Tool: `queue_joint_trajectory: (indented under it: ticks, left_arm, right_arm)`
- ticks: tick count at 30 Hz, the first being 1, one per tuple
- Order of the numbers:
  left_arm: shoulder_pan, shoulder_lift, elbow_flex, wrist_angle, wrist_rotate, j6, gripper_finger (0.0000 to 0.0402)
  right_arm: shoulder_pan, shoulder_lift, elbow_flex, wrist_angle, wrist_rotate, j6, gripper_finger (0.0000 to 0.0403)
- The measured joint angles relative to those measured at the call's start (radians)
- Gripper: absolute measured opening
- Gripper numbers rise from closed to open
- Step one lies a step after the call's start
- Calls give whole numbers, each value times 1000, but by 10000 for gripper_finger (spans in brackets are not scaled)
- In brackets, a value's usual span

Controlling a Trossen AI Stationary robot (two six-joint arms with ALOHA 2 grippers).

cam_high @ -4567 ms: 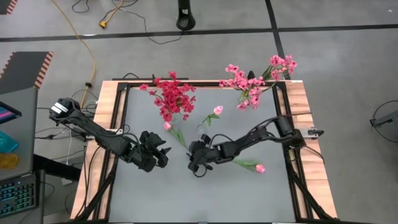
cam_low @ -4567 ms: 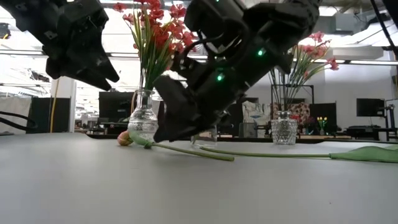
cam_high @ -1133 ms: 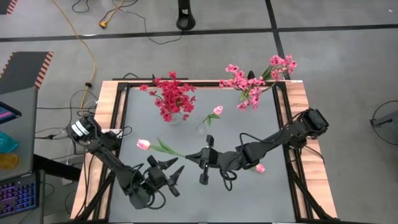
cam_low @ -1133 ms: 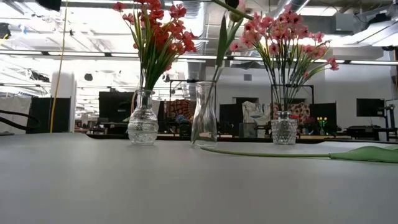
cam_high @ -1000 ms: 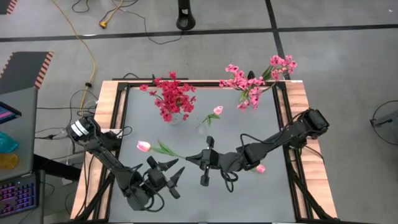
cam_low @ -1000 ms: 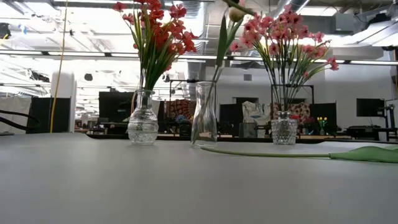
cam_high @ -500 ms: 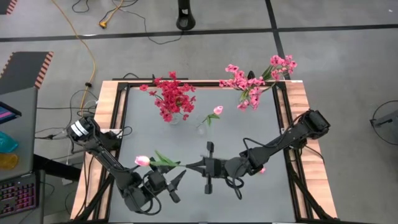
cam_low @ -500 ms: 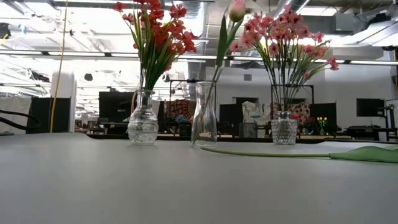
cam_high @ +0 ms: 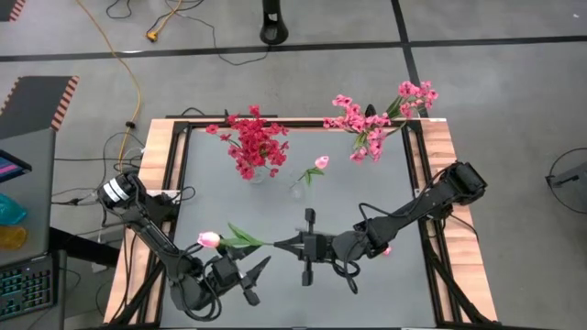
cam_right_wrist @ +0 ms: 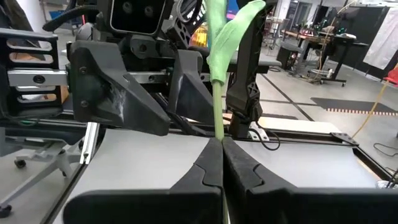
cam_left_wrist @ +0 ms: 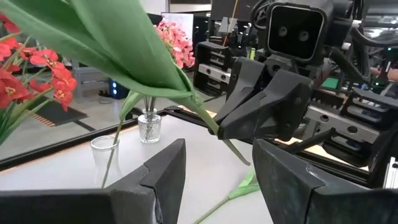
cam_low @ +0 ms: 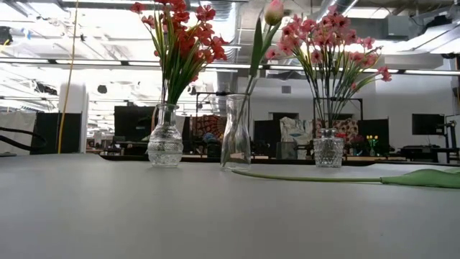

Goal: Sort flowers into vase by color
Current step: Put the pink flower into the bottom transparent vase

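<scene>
Grey table (cam_high: 367, 183) carries three glass vases along its far edge, and the sorting looks mostly done: the round vase (cam_low: 164, 146) toward the far left corner holds the deep red clusters (cam_high: 252, 144), the vase (cam_low: 328, 152) by the far right corner holds the pink sprays (cam_high: 371, 124), and the slim middle vase (cam_low: 236, 133) has one pale pink tulip bud (cam_high: 321, 162) so far. Two tulips remain, by my reading. One tulip (cam_high: 210, 239) is lifted above the near half of the table, its stem pinched in the closed fingers of the right gripper (cam_high: 278, 245), while the left gripper (cam_left_wrist: 214, 165) waits beside it with jaws partly open and empty. The other tulip (cam_low: 424, 177) lies flat on the table toward the right edge, its bud hidden under the right arm.
</scene>
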Motion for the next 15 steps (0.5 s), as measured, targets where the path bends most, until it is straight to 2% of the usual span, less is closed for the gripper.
queue_joint_trajectory:
  ticks: [5, 15]
  left_arm:
    - [3, 0, 0, 46, 0, 36, 173]
    - [12, 0, 0, 313, 30, 304, 173]
  right_arm:
    - [0, 0, 0, 2, 0, 0, 22]
    - [0, 0, 0, 7, 0, 0, 22]
